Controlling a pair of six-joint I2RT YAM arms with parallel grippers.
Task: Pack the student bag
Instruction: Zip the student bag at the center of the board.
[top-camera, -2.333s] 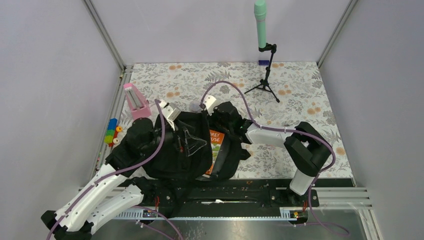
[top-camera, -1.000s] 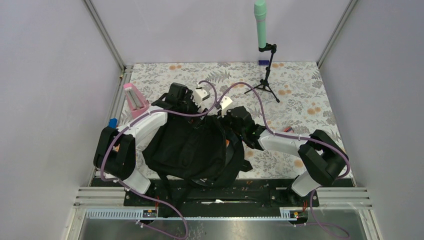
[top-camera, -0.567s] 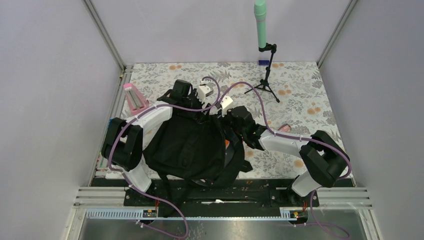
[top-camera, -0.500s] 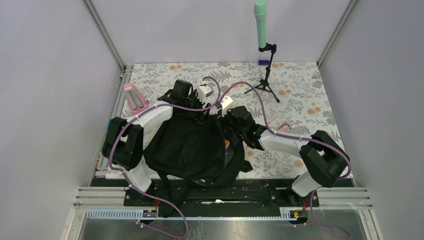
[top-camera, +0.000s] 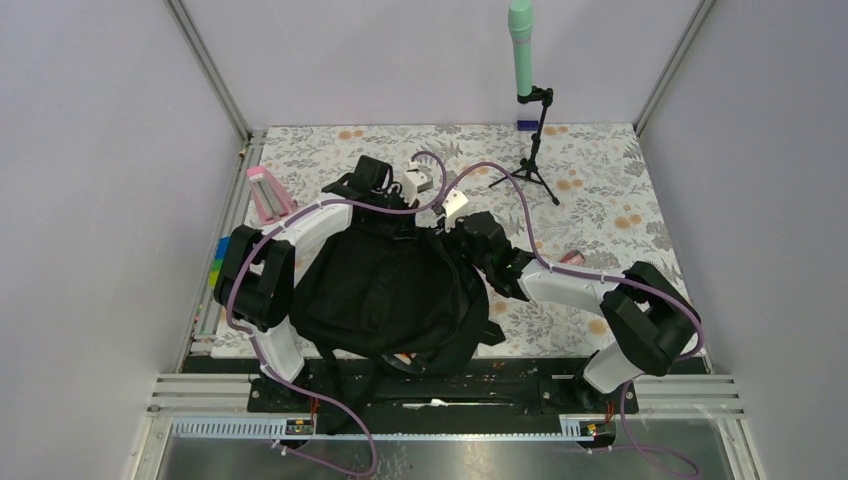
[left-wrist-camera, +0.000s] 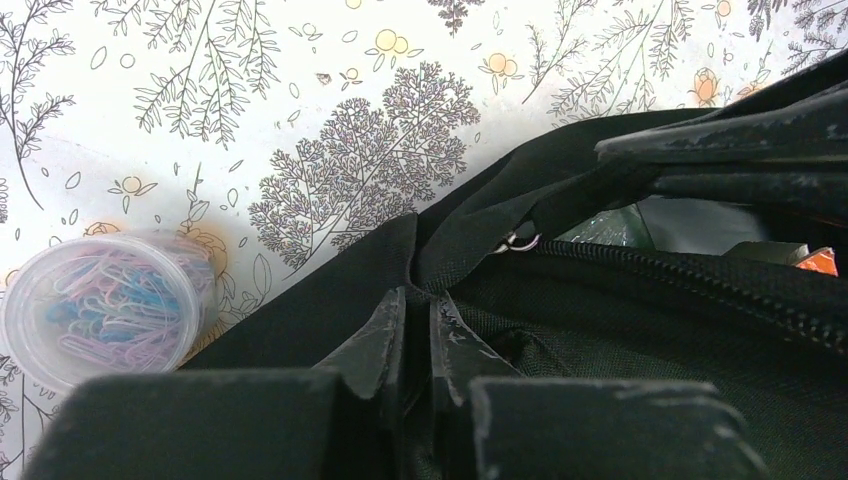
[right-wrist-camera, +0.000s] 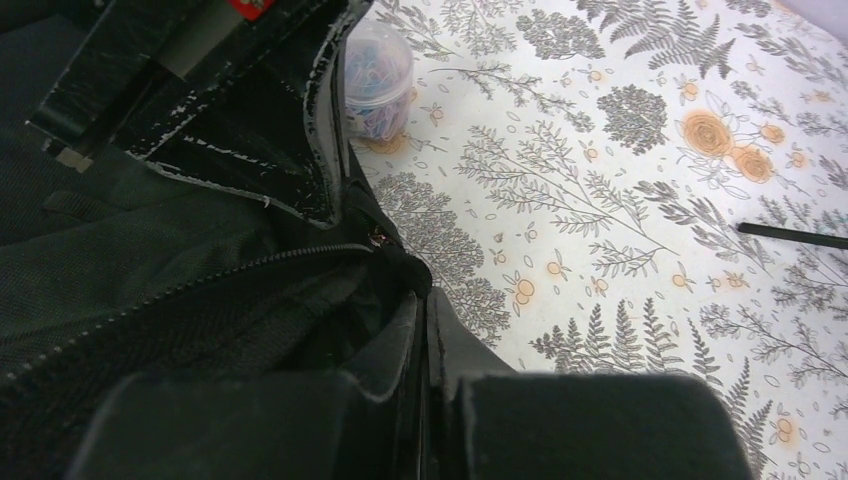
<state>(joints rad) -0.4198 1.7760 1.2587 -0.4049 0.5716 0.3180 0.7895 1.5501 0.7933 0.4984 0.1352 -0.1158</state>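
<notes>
The student bag (top-camera: 385, 290), a large black backpack, lies in front of the arm bases with its zipped opening at the far end. My left gripper (top-camera: 402, 212) is at that far top edge, shut on a fold of the bag's fabric (left-wrist-camera: 415, 300) next to the zip pull (left-wrist-camera: 520, 240). My right gripper (top-camera: 447, 233) is just to its right, shut on the bag's rim (right-wrist-camera: 420, 300) at the zip's end. Through the gap an orange corner (left-wrist-camera: 820, 262) shows inside the bag (left-wrist-camera: 600, 330). Something green and shiny shows beside it.
A clear tub of coloured paper clips (left-wrist-camera: 105, 305) stands on the floral cloth just beyond the bag (right-wrist-camera: 378, 75). A green microphone on a black tripod (top-camera: 521, 45) stands at the back. A pink holder (top-camera: 268, 195) and coloured blocks (top-camera: 220, 260) lie at the left edge.
My left arm swung from the bag's left side to its far top edge and its jaws closed on the fabric. The right gripper kept its hold and barely moved.
</notes>
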